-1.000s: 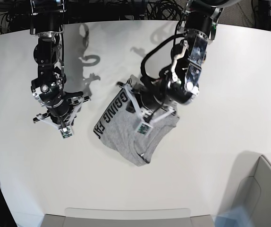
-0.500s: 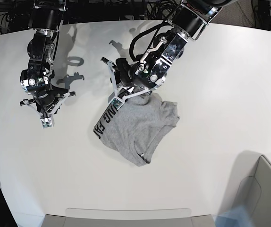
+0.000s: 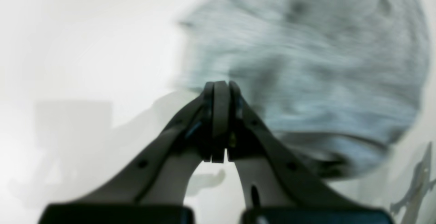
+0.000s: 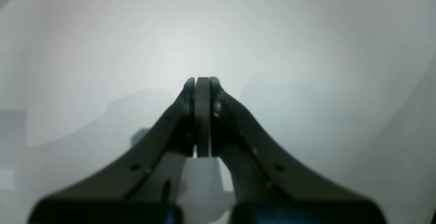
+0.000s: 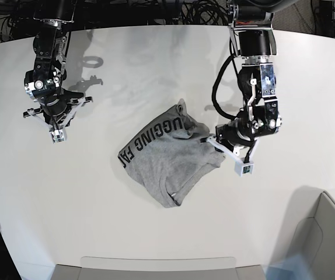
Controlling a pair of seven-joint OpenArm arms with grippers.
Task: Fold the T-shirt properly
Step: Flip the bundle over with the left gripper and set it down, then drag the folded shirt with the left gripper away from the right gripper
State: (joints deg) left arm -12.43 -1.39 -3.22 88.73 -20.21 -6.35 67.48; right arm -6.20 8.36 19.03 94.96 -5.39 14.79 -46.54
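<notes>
White table (image 5: pixel 307 87) with a curved far edge, filling most of the base view; its surface is matte and carries soft grey shadows near the upper left. Dark cables (image 5: pixel 185 11) lie bundled beyond the far edge, against a black background. A pale grey box (image 5: pixel 325 239) with an upright wall stands at the lower right corner, partly cut off by the frame. A flat light grey panel (image 5: pixel 156 265) runs along the near edge at the bottom centre. In both wrist views the table appears only as a blurred white field (image 4: pixel 306 46)
</notes>
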